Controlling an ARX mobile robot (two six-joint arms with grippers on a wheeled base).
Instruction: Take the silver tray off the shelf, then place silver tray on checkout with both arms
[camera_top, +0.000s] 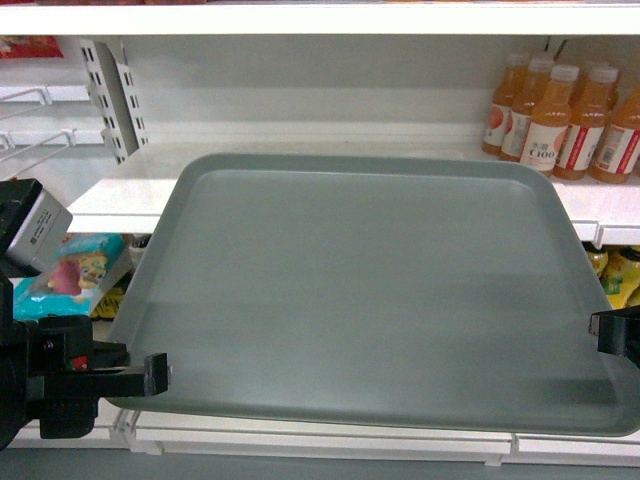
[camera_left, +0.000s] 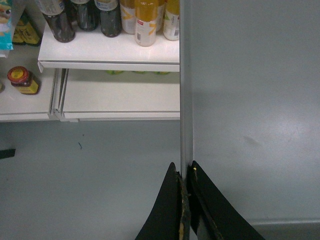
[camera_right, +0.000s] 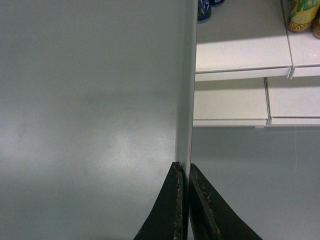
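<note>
1. Our left gripper has its jaws pinched narrow on the left rim of the silver tray.
2. Our right gripper clamps the opposite rim likewise.
3. Between both jaws the tray spans flat, in front of the shelf.
4. Beyond the right jaws, juice bottles stand on that shelf.

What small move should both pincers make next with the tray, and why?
Probably draw back together, level, away from the glossy white shelf board. The left pincer and right pincer each clamp a side rim of the flat grey-green metal tray, whose far edge appears to overlap the shelf near the orange juice bottles.
</note>
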